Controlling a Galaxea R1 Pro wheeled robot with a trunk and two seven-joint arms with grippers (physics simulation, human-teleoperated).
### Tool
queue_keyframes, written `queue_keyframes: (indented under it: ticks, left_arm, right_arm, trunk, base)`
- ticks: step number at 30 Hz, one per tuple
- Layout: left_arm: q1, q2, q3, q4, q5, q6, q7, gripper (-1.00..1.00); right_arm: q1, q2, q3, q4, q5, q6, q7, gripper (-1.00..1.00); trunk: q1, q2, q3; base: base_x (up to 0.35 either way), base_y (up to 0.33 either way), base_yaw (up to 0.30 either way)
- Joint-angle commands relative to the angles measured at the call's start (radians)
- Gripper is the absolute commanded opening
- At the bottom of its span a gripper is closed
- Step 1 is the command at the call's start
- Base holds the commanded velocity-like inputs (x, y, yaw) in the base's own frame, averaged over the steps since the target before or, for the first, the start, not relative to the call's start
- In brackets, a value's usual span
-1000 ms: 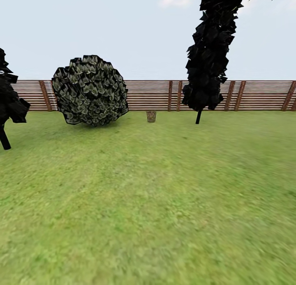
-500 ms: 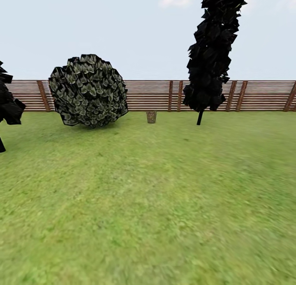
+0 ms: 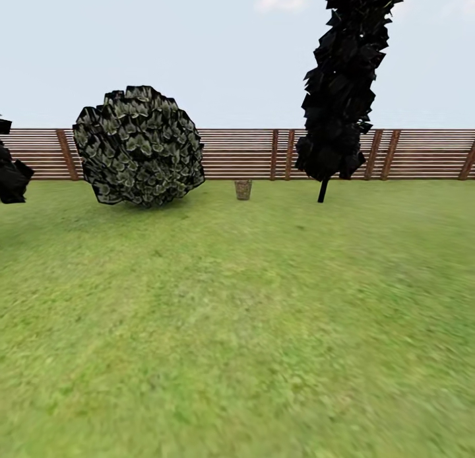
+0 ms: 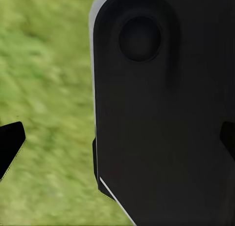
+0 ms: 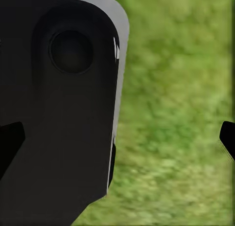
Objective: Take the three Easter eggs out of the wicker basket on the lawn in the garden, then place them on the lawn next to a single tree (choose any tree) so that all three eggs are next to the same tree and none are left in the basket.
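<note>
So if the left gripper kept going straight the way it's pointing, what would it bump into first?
Probably the lawn. In the left wrist view, grass lies ahead between the left gripper's fingertips, but a dark robot part covers much of that view and may come first; depth is unclear.

Readable text: none is showing in any view.
Labels and brands: none is appearing on the brown slatted wooden fence (image 3: 251,153) or on the small brownish container standing on the grass before it (image 3: 243,189), which is too small to read in any case.
Numbers and signs: none is showing on the dark robot body panels seen in the two wrist views (image 4: 161,113) (image 5: 58,108).
</note>
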Motion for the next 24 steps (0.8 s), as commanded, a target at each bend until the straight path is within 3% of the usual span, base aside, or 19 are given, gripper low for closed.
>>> queue_keyframes:
  ticks: [1,7,14,24]
  left_arm:
    - [0.001,0.0,0.0,-0.002,0.0,-0.001,-0.001,1.0]
    - [0.001,0.0,0.0,-0.002,0.0,-0.001,-0.001,1.0]
    - [0.001,0.0,0.0,-0.002,0.0,-0.001,-0.001,1.0]
    - [0.001,0.0,0.0,-0.002,0.0,-0.001,-0.001,1.0]
  right_arm:
    - [-0.001,0.0,0.001,0.002,0.01,0.0,0.0,1.0]
    - [-0.001,-0.001,0.001,0.002,0.01,0.0,0.0,1.0]
    - [-0.001,0.0,0.002,0.004,0.01,0.0,0.005,1.0]
    - [-0.001,0.0,0.002,0.004,0.01,0.0,0.0,1.0]
  trunk:
    - [0.001,0.0,-0.001]
    - [0.001,0.0,-0.001]
    - [0.001,0.0,-0.001]
    - [0.001,0.0,-0.001]
  base:
    - [0.33,0.0,0.0]
    - [0.33,0.0,-0.012]
    - [0.33,0.0,-0.202]
    - [0.33,0.0,-0.007]
